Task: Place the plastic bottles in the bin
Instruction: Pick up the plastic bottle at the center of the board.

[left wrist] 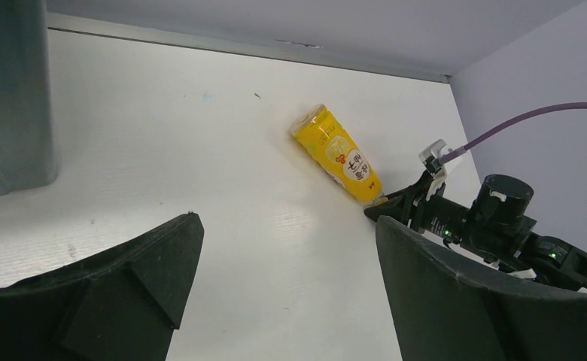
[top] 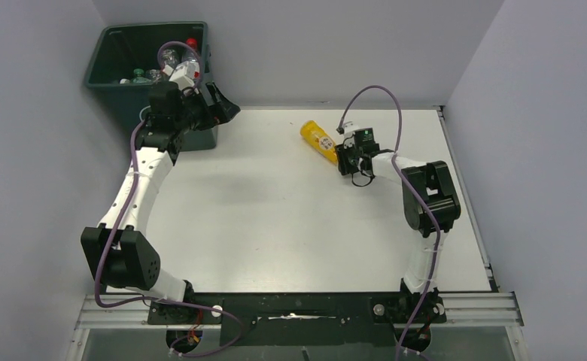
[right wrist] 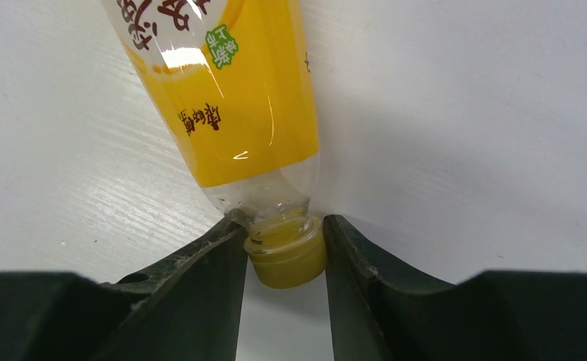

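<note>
Grasp step: right fingers pinch the cap of the yellow bottle, which lies flat on the worktop toward 1 o'clock. By the bin at 11 o'clock, left fingers spread, empty. Next — lift and carry across; held by the cap, it may swing.

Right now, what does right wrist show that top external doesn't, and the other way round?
Right wrist only: the right arm's fingers pressed on both sides of the yellow cap, with the clear neck above it. Top external only: the dark green bin at the far left corner with bottles inside, and the left arm's fingers beside its near right corner. Both: the yellow bottle lying on the white table, the right arm at its cap end.
</note>
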`<state>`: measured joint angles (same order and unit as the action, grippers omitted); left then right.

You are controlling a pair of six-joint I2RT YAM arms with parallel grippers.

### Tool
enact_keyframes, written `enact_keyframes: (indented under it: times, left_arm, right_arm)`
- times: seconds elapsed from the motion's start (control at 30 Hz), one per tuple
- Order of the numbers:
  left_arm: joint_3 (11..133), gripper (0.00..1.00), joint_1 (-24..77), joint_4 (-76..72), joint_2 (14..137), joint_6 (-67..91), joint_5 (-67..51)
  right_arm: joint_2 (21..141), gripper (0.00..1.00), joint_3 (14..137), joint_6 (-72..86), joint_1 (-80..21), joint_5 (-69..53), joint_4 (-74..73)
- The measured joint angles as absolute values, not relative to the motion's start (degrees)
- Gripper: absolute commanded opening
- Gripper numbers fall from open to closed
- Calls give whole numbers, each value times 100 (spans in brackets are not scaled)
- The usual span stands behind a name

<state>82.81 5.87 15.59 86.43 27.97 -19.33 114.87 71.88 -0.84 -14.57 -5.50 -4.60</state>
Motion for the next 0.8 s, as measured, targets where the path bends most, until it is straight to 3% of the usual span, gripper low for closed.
enact_keyframes:
  times: [0.23,0.5,0.8]
  left_arm:
    - [8281,86,598,1664,8643,2783,-1905]
    - [8086,86,701,1651,8628,2810,-1900]
    - [7446,86,961,1474,8392,3063,-2130]
  right_arm:
    - [11485,22,7188,-104,-1601,-515,-462]
    - [11150,18,6960,154,-1890,-565,-701]
    - [9845,16,6309,731,-2488,-554,-847]
